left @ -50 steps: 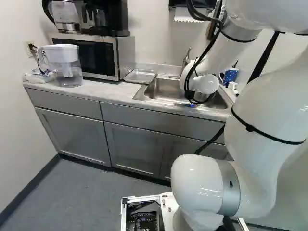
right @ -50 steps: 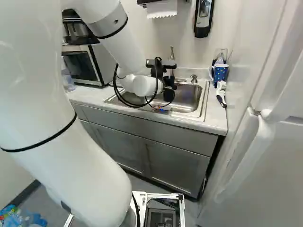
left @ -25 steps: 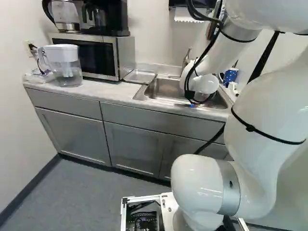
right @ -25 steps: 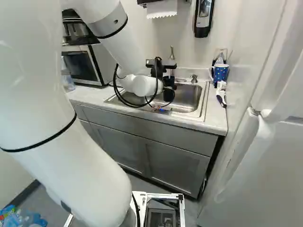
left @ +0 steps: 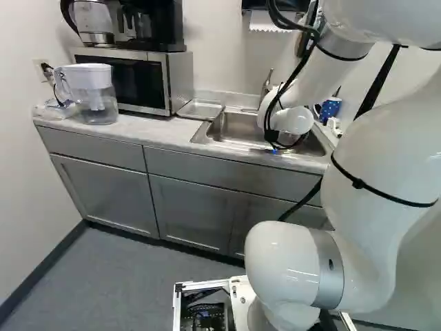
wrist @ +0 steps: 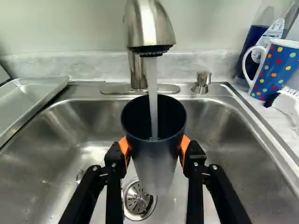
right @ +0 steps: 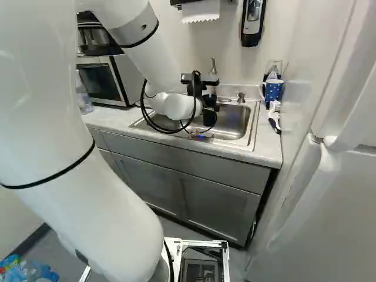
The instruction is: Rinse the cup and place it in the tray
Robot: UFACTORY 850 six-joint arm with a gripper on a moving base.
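Over the sink (right: pixel 238 124), my gripper (right: pixel 210 101) is held out from the arm in the right base view. Seen from the wrist, the gripper (wrist: pixel 154 148) has its orange pads pressed on opposite sides of a dark cup (wrist: pixel 154 163), which stands upright with its mouth up. A stream of water (wrist: pixel 153 93) runs from the faucet (wrist: pixel 149 28) straight into the cup. Below the cup, the drain (wrist: pixel 138 200) partly shows. The metal tray (left: pixel 200 109) lies on the counter left of the sink in the left base view.
A dotted blue mug (wrist: pixel 276 70) and a brush (wrist: pixel 286 102) stand beside the sink, with a soap pump (wrist: pixel 202 83) behind the basin. A microwave (left: pixel 141 79) and a water pitcher (left: pixel 94 96) are further along the counter. A white fridge (right: pixel 317 205) borders the right side.
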